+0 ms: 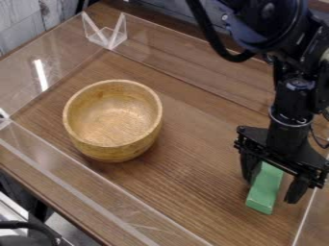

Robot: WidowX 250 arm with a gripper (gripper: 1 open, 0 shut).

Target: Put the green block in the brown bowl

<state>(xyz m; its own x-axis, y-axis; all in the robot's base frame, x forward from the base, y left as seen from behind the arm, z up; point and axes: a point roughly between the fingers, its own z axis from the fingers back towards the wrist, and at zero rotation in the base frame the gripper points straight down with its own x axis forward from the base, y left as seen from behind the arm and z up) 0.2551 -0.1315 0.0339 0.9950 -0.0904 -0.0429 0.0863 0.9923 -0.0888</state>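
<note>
Camera view: green block (264, 188) lies flat on the wooden counter (167, 183), right side of frame, under the fingers (271, 161). Long axis runs roughly up-down in frame, top end leaning slightly right, near end toward the bottom edge. Brown bowl (113, 120) sits on the counter at left, well apart from block, its inside bare. Block's far end is partly covered by the dark fingers, so its full length is hard to make out; arm (264, 27) runs out of frame at top. Dark cables at bottom left are cut off. Arm comes down from top right, fingers pointing down toward the block, spread open, one each side. Can't tell if they touch it.
</note>
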